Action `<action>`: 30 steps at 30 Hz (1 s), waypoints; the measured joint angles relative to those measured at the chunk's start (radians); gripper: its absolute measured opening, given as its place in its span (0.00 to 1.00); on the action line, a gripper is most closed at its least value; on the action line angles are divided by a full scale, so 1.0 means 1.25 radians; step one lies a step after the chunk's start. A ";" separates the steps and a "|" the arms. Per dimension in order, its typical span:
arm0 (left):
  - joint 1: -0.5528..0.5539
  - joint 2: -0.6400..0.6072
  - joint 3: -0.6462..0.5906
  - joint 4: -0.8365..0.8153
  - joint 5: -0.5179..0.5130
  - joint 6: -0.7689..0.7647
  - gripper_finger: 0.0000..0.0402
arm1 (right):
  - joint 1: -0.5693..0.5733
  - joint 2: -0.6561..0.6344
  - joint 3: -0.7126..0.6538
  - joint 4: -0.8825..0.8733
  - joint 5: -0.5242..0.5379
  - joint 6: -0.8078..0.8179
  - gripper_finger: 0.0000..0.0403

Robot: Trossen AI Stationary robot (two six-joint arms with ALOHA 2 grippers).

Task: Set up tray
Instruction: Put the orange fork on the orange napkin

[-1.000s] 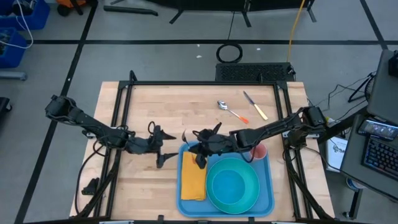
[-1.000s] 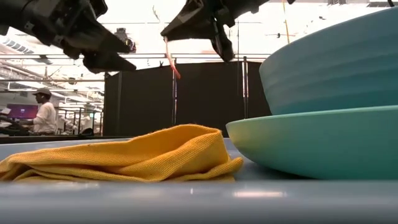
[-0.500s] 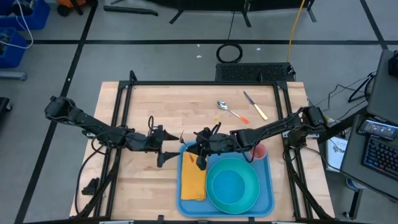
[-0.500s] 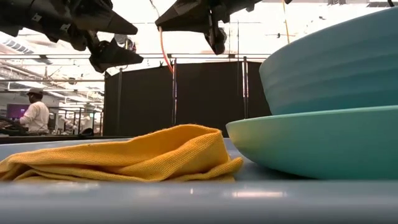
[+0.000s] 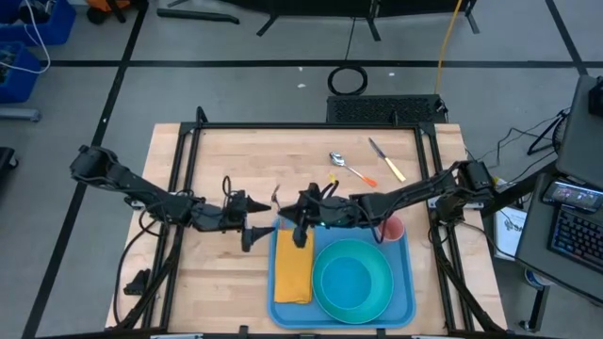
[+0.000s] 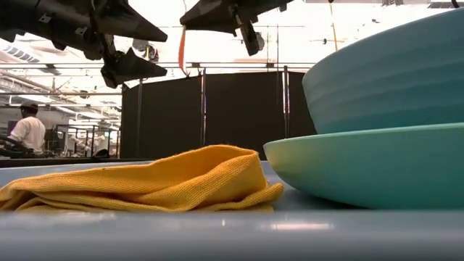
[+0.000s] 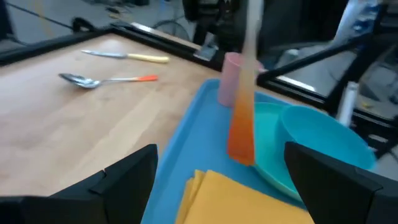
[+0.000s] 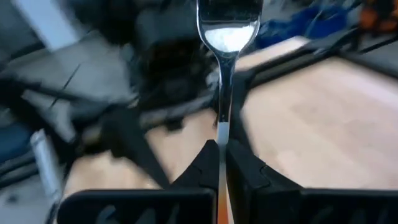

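Your right gripper pinches an orange-handled fork upright over the blue tray, which lies just below it. Your left gripper waits alongside, fingers spread wide and empty, probably for a handover.

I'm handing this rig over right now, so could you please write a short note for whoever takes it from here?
Right gripper: shut on an orange-handled utensil, held above the tray's far-left corner.
Left gripper: open, empty, just left of the tray, facing the utensil.
On the tray: napkin, teal plate with bowl, pink cup.
Spoon and knife lie on the table.
Left: place the held utensil, then spoon and knife.
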State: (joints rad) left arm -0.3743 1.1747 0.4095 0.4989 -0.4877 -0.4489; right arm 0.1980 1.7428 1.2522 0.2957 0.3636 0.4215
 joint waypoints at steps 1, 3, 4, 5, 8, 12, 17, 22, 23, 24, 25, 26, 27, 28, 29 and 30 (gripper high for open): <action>-0.006 0.006 0.000 0.000 -0.020 0.002 0.87 | -0.002 0.000 0.000 0.016 0.015 -0.007 0.00; -0.022 0.014 0.000 -0.003 -0.074 0.016 0.87 | -0.009 0.000 0.000 0.049 0.025 -0.014 0.00; -0.033 0.015 0.000 -0.002 -0.110 0.035 0.87 | -0.013 0.000 0.000 0.072 0.024 -0.014 0.00; -0.046 0.014 0.000 0.001 -0.149 0.058 0.87 | -0.017 0.000 0.000 0.099 0.022 -0.012 0.00; -0.077 0.014 0.005 0.002 -0.277 0.147 0.87 | -0.025 0.000 0.000 0.176 0.031 -0.015 0.00; -0.118 0.014 0.006 0.049 -0.418 0.250 0.87 | -0.028 0.008 0.000 0.201 0.114 -0.074 0.00; -0.125 0.014 0.006 0.081 -0.506 0.303 0.87 | -0.035 0.040 0.000 0.320 0.106 -0.112 0.00; -0.102 0.025 0.006 0.130 -0.492 0.326 0.87 | -0.046 0.072 0.000 0.377 0.104 -0.114 0.00; -0.097 0.029 0.006 0.140 -0.484 0.336 0.87 | -0.049 0.073 0.000 0.375 0.103 -0.114 0.00; -0.094 0.031 0.006 0.159 -0.469 0.351 0.87 | -0.050 0.074 0.000 0.374 0.103 -0.111 0.00; -0.090 0.035 0.007 0.184 -0.452 0.364 0.87 | -0.053 0.073 0.000 0.376 0.096 -0.104 0.00; -0.084 0.044 0.011 0.198 -0.442 0.375 0.87 | -0.055 0.073 0.000 0.379 0.086 -0.100 0.00; -0.080 0.055 0.020 0.196 -0.437 0.386 0.87 | -0.055 0.073 0.000 0.383 0.086 -0.100 0.00; -0.079 0.064 0.027 0.185 -0.442 0.397 0.87 | -0.054 0.074 0.000 0.383 0.087 -0.106 0.00; -0.079 0.071 0.032 0.179 -0.454 0.406 0.87 | -0.054 0.075 0.000 0.384 0.087 -0.112 0.00; -0.078 0.080 0.043 0.181 -0.460 0.412 0.86 | -0.053 0.077 0.000 0.383 0.086 -0.115 0.00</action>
State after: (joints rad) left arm -0.4723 1.2741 0.4630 0.7246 -1.0626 0.0661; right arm 0.1319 1.8390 1.2522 0.7745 0.4709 0.2784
